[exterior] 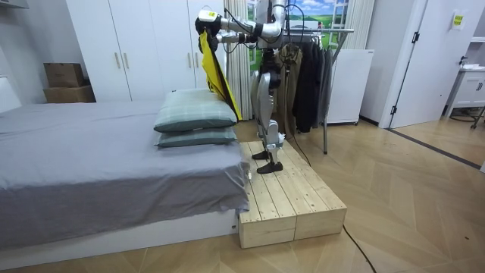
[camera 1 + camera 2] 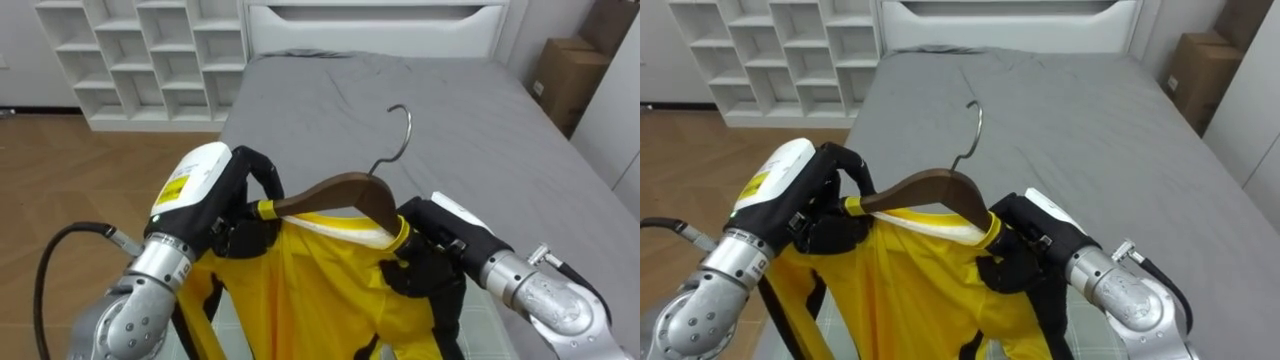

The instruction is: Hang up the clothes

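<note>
Well, nearest me hangs the yellow shirt (image 2: 310, 290), smooth thin cloth with black trim, draped on the wooden hanger (image 2: 335, 192). My left robot hand (image 2: 235, 205) is clenched round the hanger's left end; the yellow label (image 2: 178, 185) on its white back bears print too small to read. My right robot hand (image 2: 425, 255) grips the shirt just below the hanger's right end. The hanger is dark, curved and glossy, with a metal hook (image 2: 402, 128). Beyond the hanger lies the grey bed (image 2: 470, 110), then white cubby shelves (image 2: 140, 50).
</note>
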`<state>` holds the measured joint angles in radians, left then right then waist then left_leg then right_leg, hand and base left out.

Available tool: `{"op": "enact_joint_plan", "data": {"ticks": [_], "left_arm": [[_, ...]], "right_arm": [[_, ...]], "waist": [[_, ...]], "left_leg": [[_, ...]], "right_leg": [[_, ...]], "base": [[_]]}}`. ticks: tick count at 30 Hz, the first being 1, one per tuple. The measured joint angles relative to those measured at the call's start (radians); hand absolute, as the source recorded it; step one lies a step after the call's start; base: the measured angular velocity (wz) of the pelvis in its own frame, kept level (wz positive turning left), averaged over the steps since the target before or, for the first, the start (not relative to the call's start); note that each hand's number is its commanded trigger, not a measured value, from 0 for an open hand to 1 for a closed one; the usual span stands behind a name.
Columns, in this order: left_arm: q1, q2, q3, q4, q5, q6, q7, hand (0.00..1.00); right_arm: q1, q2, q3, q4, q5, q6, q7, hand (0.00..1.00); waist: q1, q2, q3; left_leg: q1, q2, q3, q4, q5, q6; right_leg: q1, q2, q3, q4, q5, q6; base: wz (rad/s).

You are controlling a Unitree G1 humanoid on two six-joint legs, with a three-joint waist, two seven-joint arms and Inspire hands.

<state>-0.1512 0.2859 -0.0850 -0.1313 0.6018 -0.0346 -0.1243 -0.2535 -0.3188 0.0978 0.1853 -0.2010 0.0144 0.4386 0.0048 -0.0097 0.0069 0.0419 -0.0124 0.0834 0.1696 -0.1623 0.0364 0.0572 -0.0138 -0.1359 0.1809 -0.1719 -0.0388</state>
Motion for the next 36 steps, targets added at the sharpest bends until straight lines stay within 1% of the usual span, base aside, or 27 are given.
{"op": "enact_joint_plan", "data": {"ticks": [5,6,7,17,21,28,31,36], "left_arm": [[0.001,0.000,-0.004,0.000,-0.001,-0.001,0.000,1.00],[0.001,0.000,-0.006,0.000,-0.001,-0.001,0.000,0.69],[0.001,0.000,-0.007,0.000,-0.001,-0.001,0.000,0.00],[0.002,0.000,-0.017,0.003,-0.004,-0.001,0.005,0.00],[0.003,0.001,-0.017,0.014,-0.022,-0.001,0.008,0.00],[0.004,0.001,-0.017,0.014,-0.025,-0.001,0.008,0.00],[0.017,0.001,-0.015,0.014,-0.066,-0.001,0.007,0.00],[0.041,0.001,-0.015,0.016,-0.091,0.000,-0.002,0.00]], "right_arm": [[0.000,0.000,0.000,-0.001,0.000,-0.001,0.000,1.00],[0.000,0.000,0.000,-0.001,0.000,-0.001,-0.001,1.00],[0.000,0.000,0.000,-0.001,0.000,-0.001,-0.001,1.00],[0.000,0.000,0.001,-0.001,0.000,0.000,-0.016,1.00],[0.005,0.000,0.001,0.000,-0.001,0.000,-0.021,1.00],[0.016,0.000,0.001,0.000,-0.002,0.000,-0.021,1.00],[0.022,0.000,0.001,0.000,-0.014,0.001,-0.021,1.00],[0.023,0.001,0.001,0.000,-0.048,0.001,-0.020,1.00]], "waist": [[0.000,-0.001,0.0005],[0.000,-0.001,0.0005],[0.000,-0.001,0.0006],[0.001,-0.002,0.0010],[0.001,-0.002,0.0014],[0.002,-0.002,0.0017],[0.002,-0.003,0.0022],[0.002,-0.008,0.0052]], "left_leg": [[0.004,0.000,0.009,0.000,0.000,0.000],[0.004,0.000,0.010,0.000,0.000,0.000],[0.004,0.000,0.011,0.000,0.000,0.000],[0.004,0.000,0.015,-0.004,0.000,0.000],[0.004,0.000,0.020,-0.005,0.000,0.000],[0.003,-0.001,0.021,-0.006,0.000,0.000],[0.003,-0.001,0.021,-0.006,0.000,0.000],[0.002,-0.001,0.021,-0.006,0.000,0.000]], "right_leg": [[-0.002,0.000,0.012,0.003,0.000,0.000],[-0.002,0.000,0.012,0.003,0.000,0.000],[-0.001,0.000,0.012,0.003,0.000,0.000],[-0.004,0.001,0.020,0.001,-0.001,0.001],[-0.005,0.002,0.024,0.000,-0.001,0.001],[-0.004,0.003,0.023,-0.004,-0.001,0.001],[-0.004,0.002,0.023,-0.005,-0.001,0.001],[-0.004,0.002,0.022,-0.007,-0.001,0.001]], "base": [[-0.05],[-0.03],[0.00],[0.00],[-0.02],[0.00],[0.00],[0.00]]}}
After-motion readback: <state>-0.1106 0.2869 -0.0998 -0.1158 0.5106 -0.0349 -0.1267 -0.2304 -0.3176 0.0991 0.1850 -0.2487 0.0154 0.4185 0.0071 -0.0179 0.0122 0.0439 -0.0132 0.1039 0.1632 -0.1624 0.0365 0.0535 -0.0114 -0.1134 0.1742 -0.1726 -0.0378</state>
